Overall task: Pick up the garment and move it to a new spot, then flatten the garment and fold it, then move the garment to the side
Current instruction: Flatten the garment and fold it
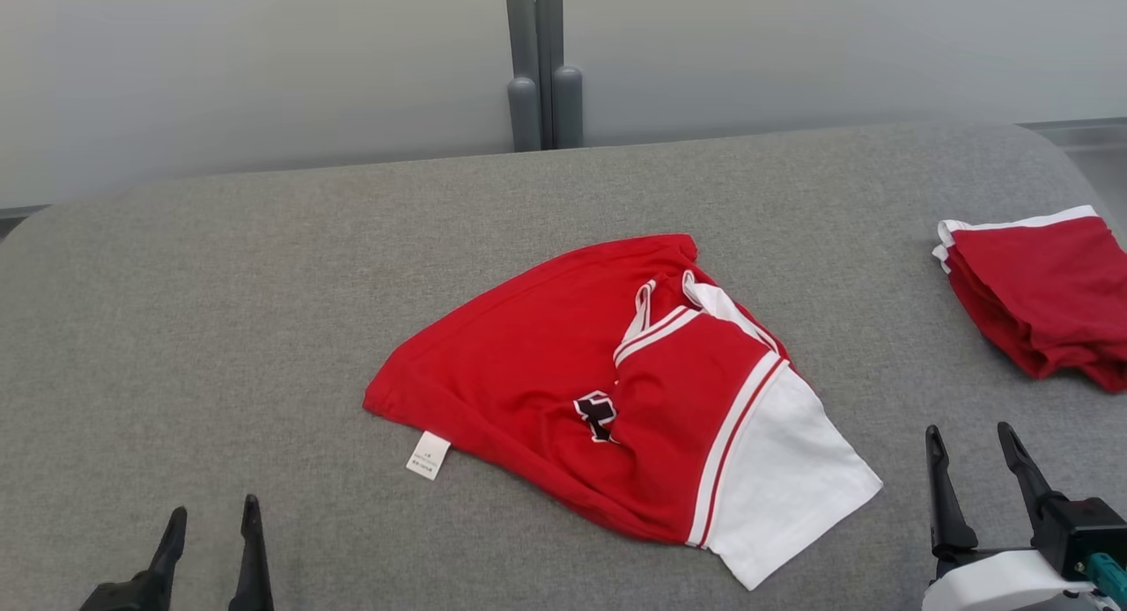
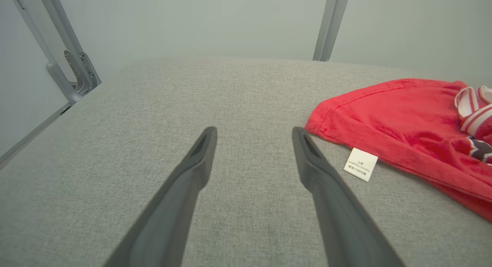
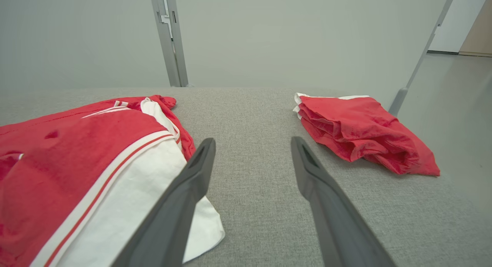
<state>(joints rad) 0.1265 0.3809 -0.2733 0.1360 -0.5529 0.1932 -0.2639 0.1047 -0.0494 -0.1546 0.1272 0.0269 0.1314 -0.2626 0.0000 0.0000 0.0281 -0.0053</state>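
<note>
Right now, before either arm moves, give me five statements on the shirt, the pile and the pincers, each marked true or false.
1. The red shirt lies crumpled on the grey cushion. True.
2. The left pincer and the right pincer both stand open. True.
3. The left pincer grips the shirt. False: it holds nothing, clear of the cloth.
4. A white tag sticks out from the shirt's edge. True.
5. The folded red pile lies on the robot's left. False: it lies on the right, apart from the shirt.
</note>
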